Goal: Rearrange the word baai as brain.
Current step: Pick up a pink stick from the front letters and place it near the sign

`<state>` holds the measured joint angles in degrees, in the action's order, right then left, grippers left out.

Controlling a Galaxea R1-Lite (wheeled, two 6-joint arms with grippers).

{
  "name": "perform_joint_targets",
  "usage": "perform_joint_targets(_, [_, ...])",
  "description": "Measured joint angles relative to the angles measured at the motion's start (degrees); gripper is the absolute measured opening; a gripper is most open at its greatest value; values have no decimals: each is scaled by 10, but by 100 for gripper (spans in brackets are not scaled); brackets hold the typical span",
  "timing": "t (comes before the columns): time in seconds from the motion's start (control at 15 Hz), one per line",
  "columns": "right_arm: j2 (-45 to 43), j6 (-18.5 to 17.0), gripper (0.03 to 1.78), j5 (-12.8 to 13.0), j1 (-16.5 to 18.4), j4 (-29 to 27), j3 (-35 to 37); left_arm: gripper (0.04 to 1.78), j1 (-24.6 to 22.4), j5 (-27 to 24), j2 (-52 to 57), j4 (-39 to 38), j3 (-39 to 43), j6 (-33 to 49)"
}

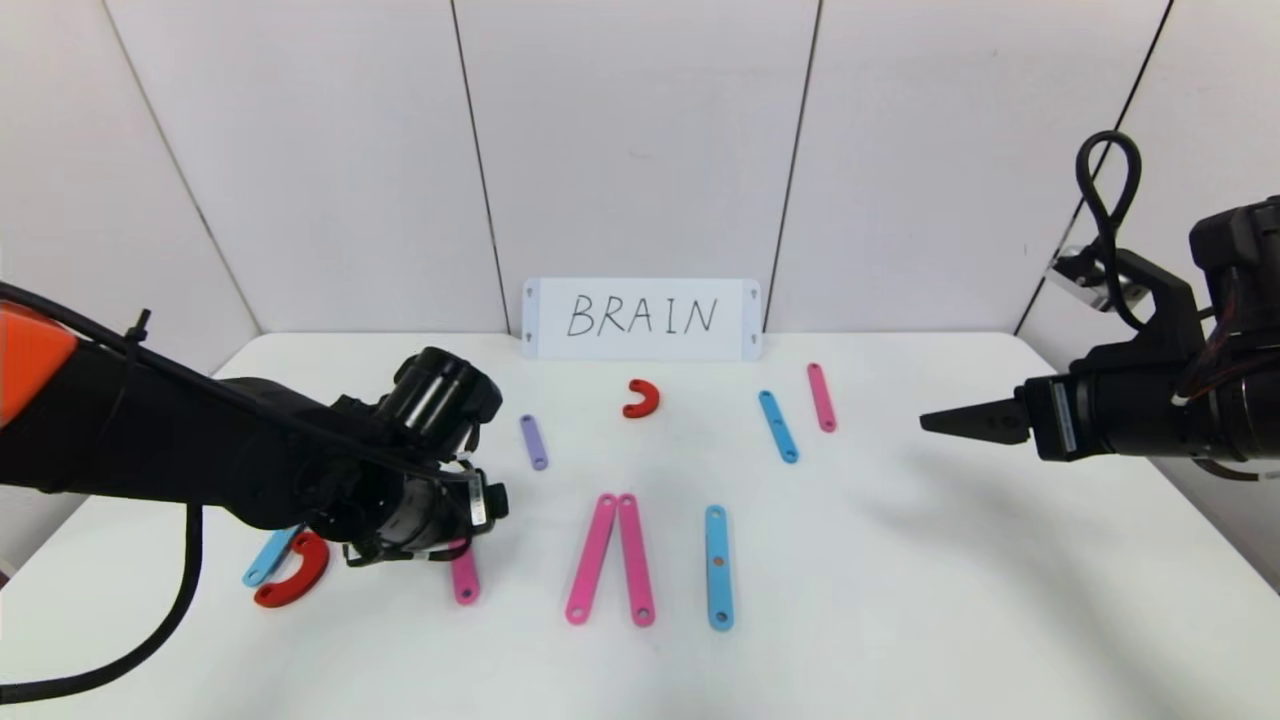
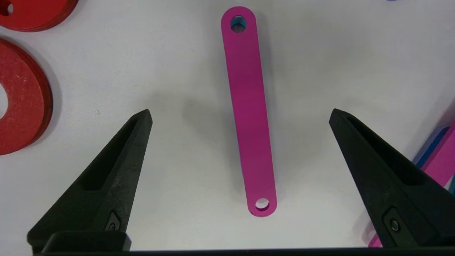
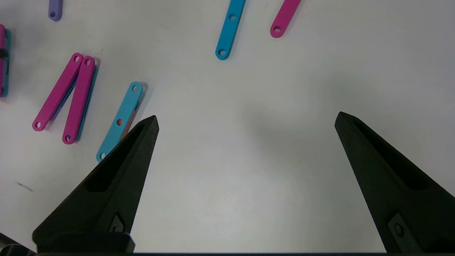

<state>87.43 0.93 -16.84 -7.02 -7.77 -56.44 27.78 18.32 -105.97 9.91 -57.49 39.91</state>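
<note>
The word's pieces lie flat on the white table (image 1: 900,600). At the left are a red half-ring (image 1: 293,575), a blue strip (image 1: 268,557) and a pink strip (image 1: 465,582). In the middle two pink strips (image 1: 610,558) meet in a narrow upside-down V beside a blue strip (image 1: 718,567). My left gripper (image 2: 240,113) is open, low over the pink strip (image 2: 249,110), which lies between its jaws untouched. Red pieces (image 2: 21,99) lie beside it. My right gripper (image 1: 940,420) hangs open and empty above the table's right side; in its wrist view (image 3: 247,119) only bare table lies between the jaws.
A white card (image 1: 641,318) reading BRAIN stands against the back wall. Farther back lie a short purple strip (image 1: 534,441), a small red half-ring (image 1: 641,398), a blue strip (image 1: 778,426) and a pink strip (image 1: 821,397).
</note>
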Motion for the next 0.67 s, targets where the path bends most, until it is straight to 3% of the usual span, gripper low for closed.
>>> perform_joint_targets(0.33, [1, 0, 174, 0, 0, 0, 0, 166, -2, -2, -15, -9, 5, 0])
perform_joint_targets(0.53, [2, 0, 174, 0, 0, 0, 1, 135, -3, -4, -24, -9, 6, 0])
perform_joint_targets(0.67, [2, 0, 174, 0, 0, 0, 1, 99, -3, -4, -27, -9, 5, 0])
